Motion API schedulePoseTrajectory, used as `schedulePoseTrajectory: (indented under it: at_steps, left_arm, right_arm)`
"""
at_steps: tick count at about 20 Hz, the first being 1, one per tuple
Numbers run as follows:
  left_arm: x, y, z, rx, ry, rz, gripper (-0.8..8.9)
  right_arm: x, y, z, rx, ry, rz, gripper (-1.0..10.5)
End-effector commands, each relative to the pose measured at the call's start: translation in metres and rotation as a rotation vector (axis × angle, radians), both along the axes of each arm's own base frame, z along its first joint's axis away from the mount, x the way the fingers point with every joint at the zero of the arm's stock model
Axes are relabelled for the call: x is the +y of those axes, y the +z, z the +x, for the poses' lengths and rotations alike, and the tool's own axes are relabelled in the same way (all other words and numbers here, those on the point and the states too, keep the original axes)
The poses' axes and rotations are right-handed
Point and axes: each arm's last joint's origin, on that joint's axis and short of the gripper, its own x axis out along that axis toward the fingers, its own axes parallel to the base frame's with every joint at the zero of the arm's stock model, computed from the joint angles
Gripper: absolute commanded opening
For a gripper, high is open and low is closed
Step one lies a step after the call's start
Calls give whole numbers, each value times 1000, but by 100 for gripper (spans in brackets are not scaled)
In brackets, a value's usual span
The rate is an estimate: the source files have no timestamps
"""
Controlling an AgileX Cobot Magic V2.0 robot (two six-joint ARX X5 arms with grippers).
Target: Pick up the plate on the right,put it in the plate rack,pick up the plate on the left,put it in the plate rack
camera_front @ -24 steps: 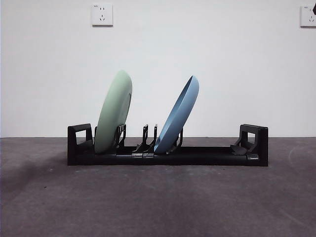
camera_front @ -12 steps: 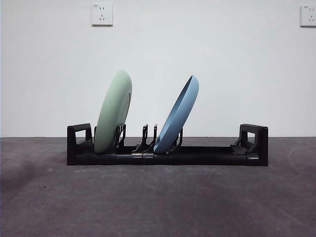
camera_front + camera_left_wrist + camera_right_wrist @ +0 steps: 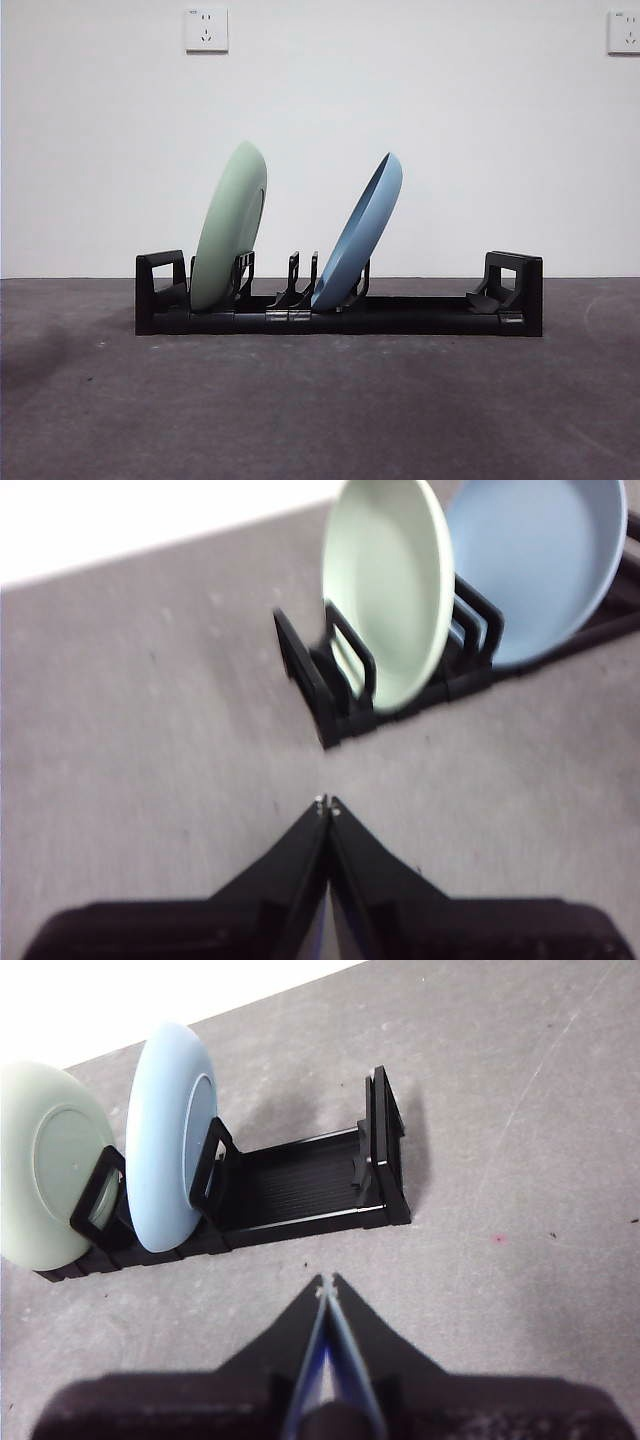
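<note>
The black plate rack (image 3: 400, 314) stands on the grey table in the front view. A pale green plate (image 3: 230, 228) leans in its left slots and a blue plate (image 3: 362, 232) leans in slots near the middle. From the left wrist, the green plate (image 3: 388, 590), blue plate (image 3: 530, 565) and rack (image 3: 320, 680) lie ahead of my left gripper (image 3: 327, 804), which is shut and empty, well off the rack's end. My right gripper (image 3: 326, 1284) is shut too, empty, short of the rack (image 3: 300, 1195), with the blue plate (image 3: 165, 1135) and green plate (image 3: 45, 1175) in view.
A white wall with two sockets (image 3: 206, 29) rises behind the table. The rack's right half (image 3: 505, 290) holds no plate. Bare grey tabletop (image 3: 320, 410) spreads in front of the rack.
A black tip at the top right corner of the front view has gone from sight. The plates and rack have not moved.
</note>
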Motion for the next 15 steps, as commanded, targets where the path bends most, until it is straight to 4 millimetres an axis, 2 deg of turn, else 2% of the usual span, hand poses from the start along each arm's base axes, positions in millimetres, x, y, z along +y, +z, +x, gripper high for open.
schedulePoseTrajectory:
  at_steps: [1,4,9,13,15]
  left_arm:
    - [4,-7,-4,-117,-20,-34,-3]
    - [13,-40,-2,-248,64,-60,-3]
    - [20,-98,1,-236,148,-67,-3]
    - [21,-124,4,-179,175,-99,-3]
    - [21,-128,4,-164,181,-114,-3]
  right_arm:
    - [0,-2,0,6,-7,5,1]
    - [0,-3,0,7,-7,5,1]
    - [0,-2,0,6,-7,5,1]
    - [0,-2,0,6,-7,5,1]
    - [0,-3,0,7,-7,5,1]
